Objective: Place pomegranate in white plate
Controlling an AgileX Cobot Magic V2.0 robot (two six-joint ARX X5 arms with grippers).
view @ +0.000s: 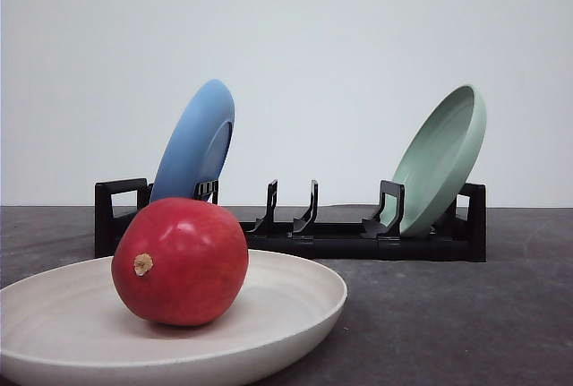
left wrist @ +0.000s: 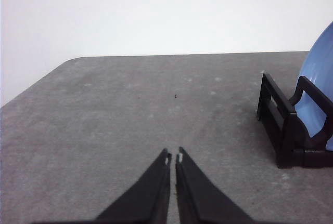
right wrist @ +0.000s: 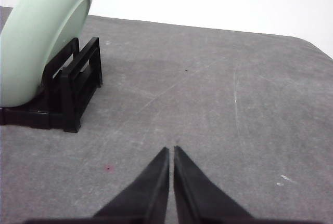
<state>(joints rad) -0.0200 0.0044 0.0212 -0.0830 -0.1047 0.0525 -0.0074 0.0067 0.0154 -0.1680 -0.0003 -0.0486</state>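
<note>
We see the red pomegranate (view: 180,261) sitting in the white plate (view: 295,301) near the front left | behind it a black rack (view: 358,243) holds a blue plate (view: 195,142) on the left and a green plate (view: 439,160) on the right | left gripper (left wrist: 173,157) pinched closed, holding nothing | right gripper (right wrist: 171,150) pinched closed, holding nothing, over the grey table (right wrist: 234,104).

Red pomegranate (view: 181,261); cream white plate (view: 295,292); blue plate (view: 195,141); mint-green plate (view: 439,160).

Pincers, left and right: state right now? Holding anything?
Left pincer: closed, holding nothing, over the bare grey table.
Right pincer: closed, holding nothing.
</note>
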